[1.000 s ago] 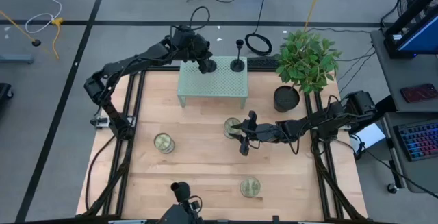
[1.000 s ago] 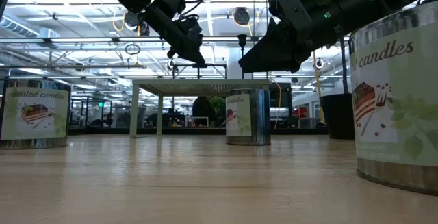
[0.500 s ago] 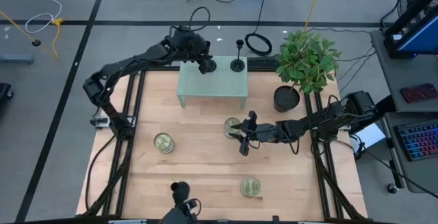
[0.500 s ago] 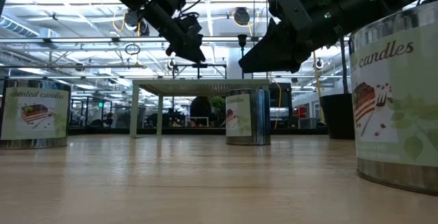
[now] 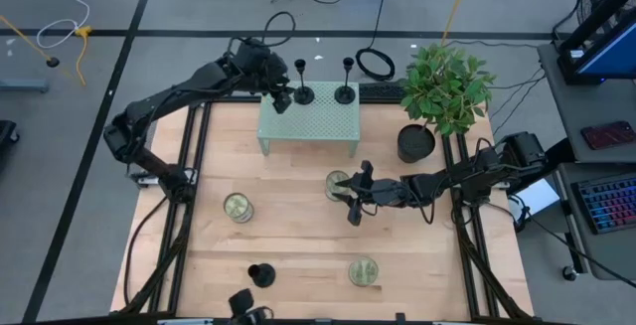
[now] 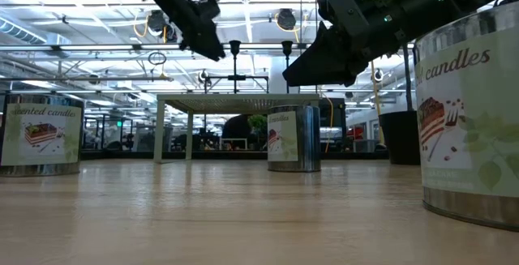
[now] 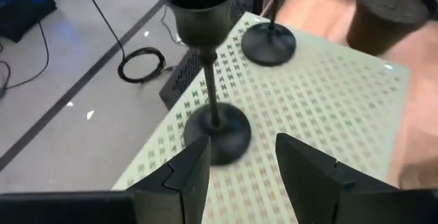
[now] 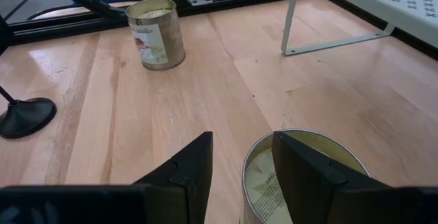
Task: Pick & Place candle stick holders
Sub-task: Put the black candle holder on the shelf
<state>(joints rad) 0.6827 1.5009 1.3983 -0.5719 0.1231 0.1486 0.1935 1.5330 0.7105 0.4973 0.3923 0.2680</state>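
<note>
Two black candle stick holders (image 5: 303, 93) (image 5: 345, 92) stand on their round bases on the pale-green perforated shelf (image 5: 308, 126) at the table's far side. My left gripper (image 5: 279, 99) is open just to the left of the nearer one. In the left wrist view its fingers (image 7: 243, 145) stand on either side of that holder's base (image 7: 220, 129) without touching it. A third holder (image 5: 260, 273) stands near the table's front edge. My right gripper (image 5: 350, 196) is closed on the rim of a candle jar (image 8: 301, 176) at mid-table.
Two more pale-green candle jars (image 5: 238, 207) (image 5: 363, 270) stand on the wooden table. A black plant pot (image 5: 416, 143) with a leafy plant stands at the far right. The shelf stands on thin white legs (image 8: 291, 18).
My left gripper has drawn back from the left holder toward the table's left edge and risen a little. The holder stays upright on the shelf, now clear of the fingers.
</note>
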